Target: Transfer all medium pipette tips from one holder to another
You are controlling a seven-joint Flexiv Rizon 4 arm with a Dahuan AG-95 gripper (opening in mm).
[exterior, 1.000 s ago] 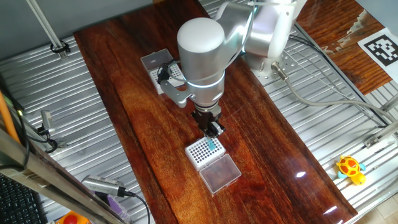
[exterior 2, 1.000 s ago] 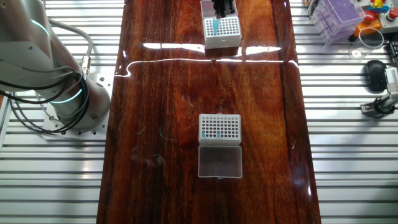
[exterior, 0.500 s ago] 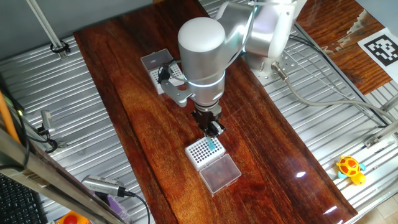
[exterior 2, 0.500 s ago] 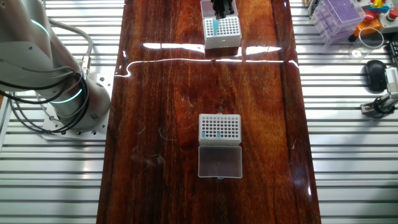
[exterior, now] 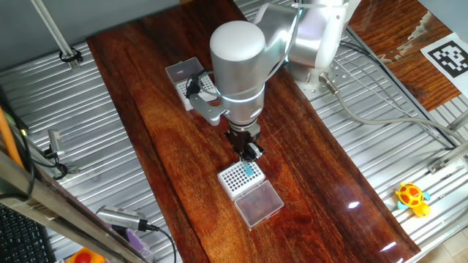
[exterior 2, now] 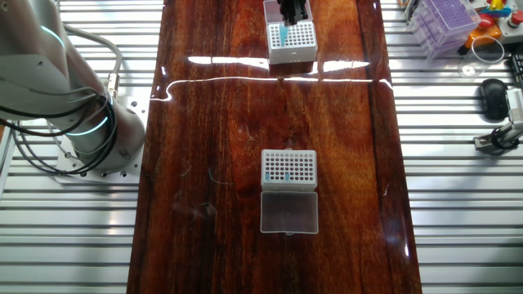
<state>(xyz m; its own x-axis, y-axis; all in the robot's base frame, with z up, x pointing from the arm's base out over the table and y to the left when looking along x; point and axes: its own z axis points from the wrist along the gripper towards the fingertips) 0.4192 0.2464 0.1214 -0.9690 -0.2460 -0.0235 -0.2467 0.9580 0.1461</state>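
Two white tip racks stand on the wooden table. One rack (exterior: 238, 177) (exterior 2: 292, 38) holds a short column of teal medium pipette tips (exterior: 250, 170) (exterior 2: 282, 34) along one edge. My gripper (exterior: 251, 153) (exterior 2: 292, 11) hangs just above that rack, its dark fingers pointing down close to the teal column. The fingers are too small and dark to show their gap or anything between them. The other rack (exterior 2: 288, 167) (exterior: 199, 89) carries a few teal tips (exterior 2: 288, 175) among bare holes and is partly hidden behind my arm in one fixed view.
Each rack's clear lid lies open flat beside it (exterior: 259, 204) (exterior 2: 288, 213). My arm's base (exterior 2: 82, 122) stands on the ribbed metal surface beside the table. A purple tip box (exterior 2: 448, 18), a yellow toy (exterior: 412, 197) and cables lie off the wood.
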